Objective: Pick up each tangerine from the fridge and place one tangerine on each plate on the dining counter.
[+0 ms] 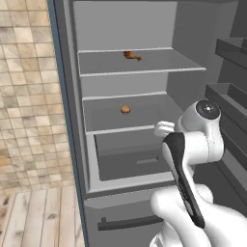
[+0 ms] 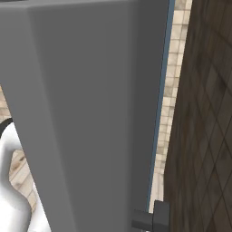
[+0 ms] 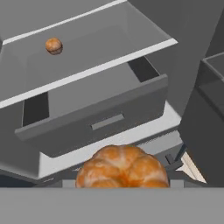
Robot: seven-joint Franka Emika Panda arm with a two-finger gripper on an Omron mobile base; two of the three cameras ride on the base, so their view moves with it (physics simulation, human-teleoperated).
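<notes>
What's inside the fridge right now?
Inside the fridge, a drumstick lies on the upper shelf and one tangerine sits on the shelf below. Under that shelf is a closed grey drawer; its contents are hidden.

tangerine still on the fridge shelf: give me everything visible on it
The tangerine is a small, round, slightly flattened orange fruit with a faintly mottled, matte peel; in the hand view its lower side looks darker and shaded. It sits alone near the middle of the fridge's second shelf, a pale-edged flat grey panel, resting on it and touching nothing else. The drawer lies below it, the drumstick's shelf above. No stem or segments can be made out.
</notes>
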